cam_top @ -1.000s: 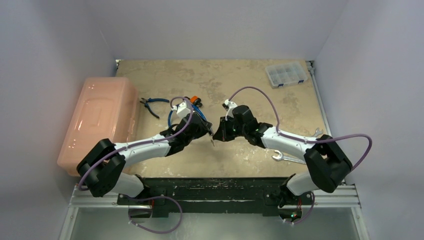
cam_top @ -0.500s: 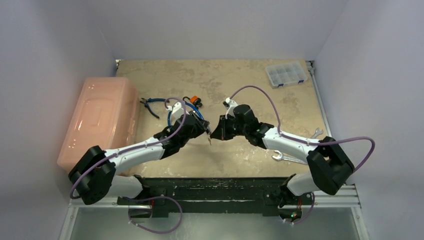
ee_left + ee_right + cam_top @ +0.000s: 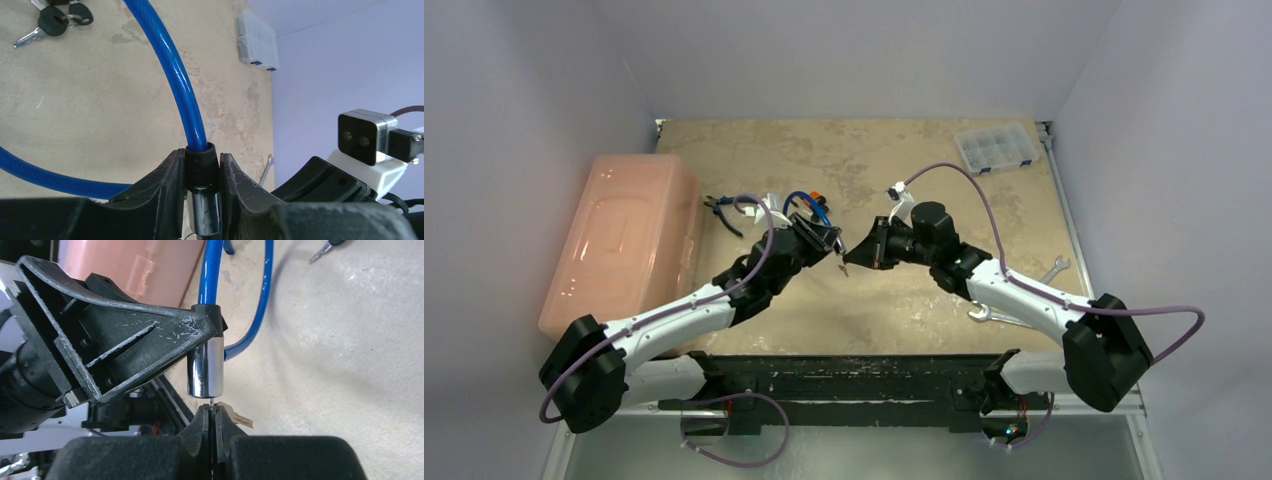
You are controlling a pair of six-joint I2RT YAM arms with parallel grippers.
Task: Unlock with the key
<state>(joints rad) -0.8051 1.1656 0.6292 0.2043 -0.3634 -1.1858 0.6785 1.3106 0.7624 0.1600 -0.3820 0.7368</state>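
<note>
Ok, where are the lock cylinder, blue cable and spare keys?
lock cylinder (image 3: 205, 367): right wrist view, chrome barrel.
blue cable (image 3: 171, 65): left wrist view, curved stretch.
spare keys (image 3: 52, 23): left wrist view, black head.

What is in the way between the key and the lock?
Nothing I can see. The key in the right gripper sits right at the end of the lock barrel, which the left gripper holds.

The left arm is reaching toward 1 o'clock, the left gripper clamping the lock. The right arm is reaching toward 10 o'clock, the right gripper pinching the key.
</note>
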